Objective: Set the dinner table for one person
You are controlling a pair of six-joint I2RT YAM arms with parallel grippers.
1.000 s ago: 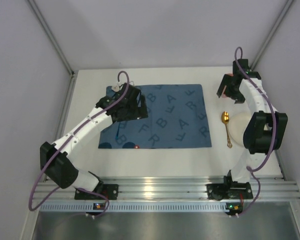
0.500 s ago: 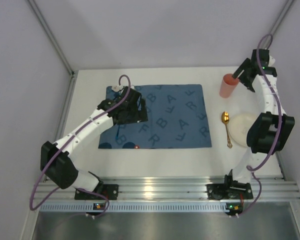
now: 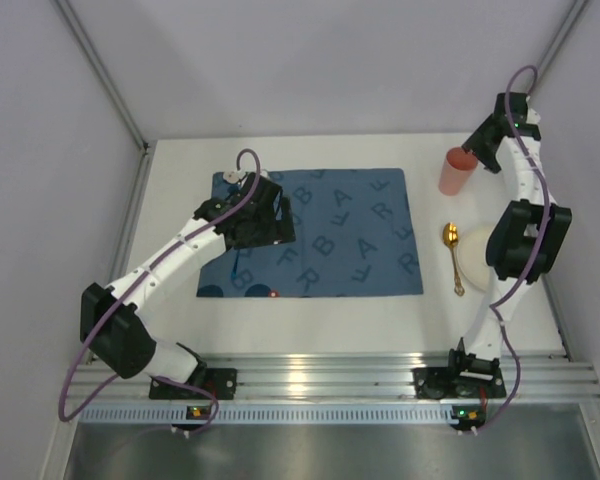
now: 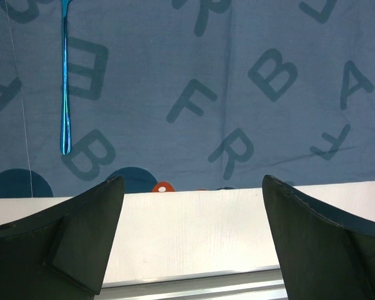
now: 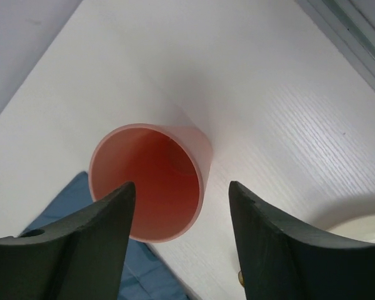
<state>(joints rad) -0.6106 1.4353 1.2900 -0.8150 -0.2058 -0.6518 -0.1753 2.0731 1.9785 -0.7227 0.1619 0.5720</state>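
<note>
Two fingers of the right end effector stand apart. Since a second ago it has moved round to the right of the pink cup, which now stands upright just ahead of its tips on the white table. Behind it, toward its arm's base, lie a gold spoon and a white plate. The left end effector, also spread and empty, has barely shifted. It hovers over the left middle part of the blue placemat, with a blue utensil ahead to its left.
</note>
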